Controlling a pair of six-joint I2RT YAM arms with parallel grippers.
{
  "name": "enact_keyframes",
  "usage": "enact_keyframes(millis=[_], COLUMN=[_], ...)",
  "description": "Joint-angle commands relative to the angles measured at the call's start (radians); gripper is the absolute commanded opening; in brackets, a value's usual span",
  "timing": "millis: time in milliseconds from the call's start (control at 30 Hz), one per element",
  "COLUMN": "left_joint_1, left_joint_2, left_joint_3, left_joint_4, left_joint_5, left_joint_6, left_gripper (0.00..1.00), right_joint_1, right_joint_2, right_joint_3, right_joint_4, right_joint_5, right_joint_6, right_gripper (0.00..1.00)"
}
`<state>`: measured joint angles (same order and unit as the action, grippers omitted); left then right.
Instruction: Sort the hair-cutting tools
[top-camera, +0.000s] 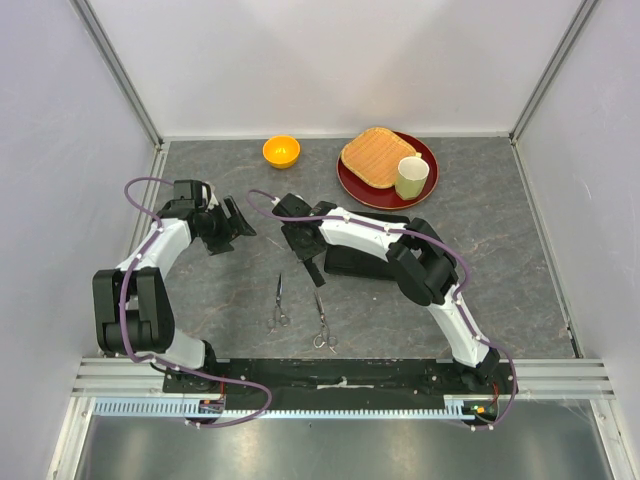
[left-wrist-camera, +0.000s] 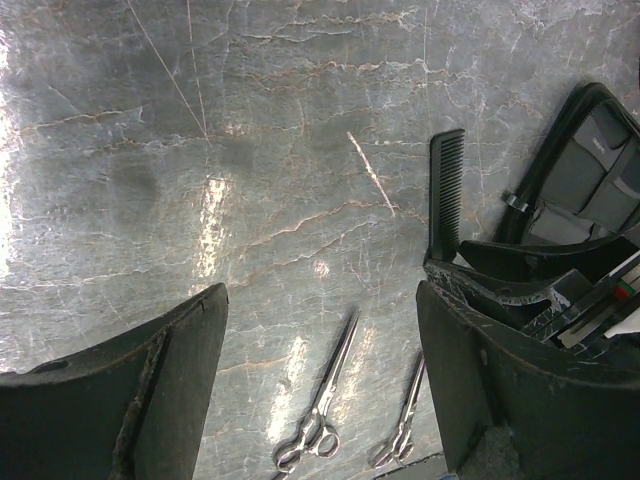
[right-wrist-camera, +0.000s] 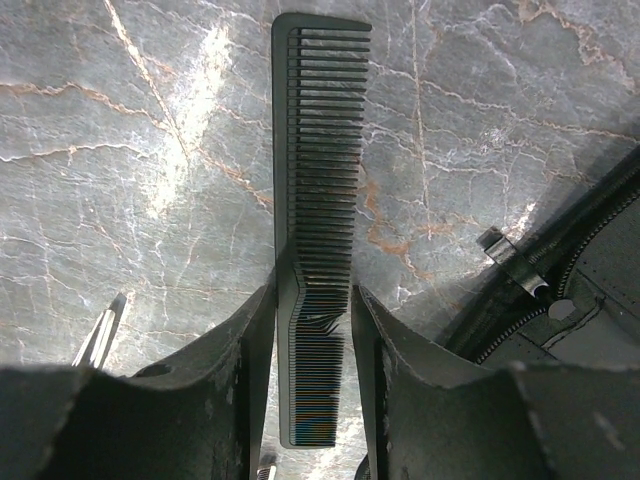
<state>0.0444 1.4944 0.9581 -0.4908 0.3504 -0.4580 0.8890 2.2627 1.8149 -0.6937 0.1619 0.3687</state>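
While your right pincer (right-wrist-camera: 312, 300) is still part open around the long black comb (right-wrist-camera: 318, 180), one finger at each long edge near one end, the rest of the comb reaches out towards 12 o'clock in the wrist view over the grey marbled worktop (top-camera: 500, 280); it is lying flat; the black zip case (top-camera: 352, 262) lies open just beside it at 3 o'clock, partly under the right arm; your left pincer (top-camera: 232, 232) stands wide with nothing between its fingers, at 9 o'clock from the right one and apart from it; the left scissors (top-camera: 278, 303) and the right scissors (top-camera: 321, 322) lie flat side by side at 6 o'clock from the comb, blades together, rings towards the arm bases, touched by neither pincer; at 12 o'clock sits an orange bowl (top-camera: 281, 151); at 1 o'clock a red plate (top-camera: 380, 198) carries toast (top-camera: 377, 156) and a cup (top-camera: 411, 178).
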Motion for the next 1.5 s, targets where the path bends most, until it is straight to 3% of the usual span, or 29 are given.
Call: enact_keyframes(millis=[0,167,333,667,900,1233,1467], left_joint_1=[0.006,0.006,0.006,0.006,0.005,0.006,0.006], left_joint_2=[0.003,0.004,0.006,0.006,0.004,0.003,0.004], left_joint_3=[-0.009,-0.009,-0.012,-0.013,-0.013,-0.012,-0.012], left_joint_4=[0.031,0.032,0.032,0.031,0.028,0.026,0.026], left_joint_5=[0.036,0.036,0.033,0.029,0.022,0.019,0.028], left_joint_6=[-0.021,-0.021,-0.019,-0.018,-0.011,-0.008,-0.008], left_gripper=[0.82,0.82,0.82,0.82,0.82,0.82,0.82], right_joint_1=[-0.004,-0.007,-0.013,-0.013,-0.013,-0.013,-0.012], right_joint_2=[-0.038,-0.034,-0.006,0.087,0.141,0.163,0.132], right_joint_3=[0.044,0.035,0.046,0.112,0.153,0.185,0.192], right_joint_4=[0.0,-0.004,-0.029,-0.179,-0.194,-0.217,-0.208], right_joint_5=[0.018,0.019,-0.018,-0.097,-0.105,-0.114,-0.073], right_joint_6=[-0.004,-0.004,0.001,0.009,0.006,-0.005,0.003], right_gripper=[0.44,0.57,0.59,0.53,0.49,0.36,0.34])
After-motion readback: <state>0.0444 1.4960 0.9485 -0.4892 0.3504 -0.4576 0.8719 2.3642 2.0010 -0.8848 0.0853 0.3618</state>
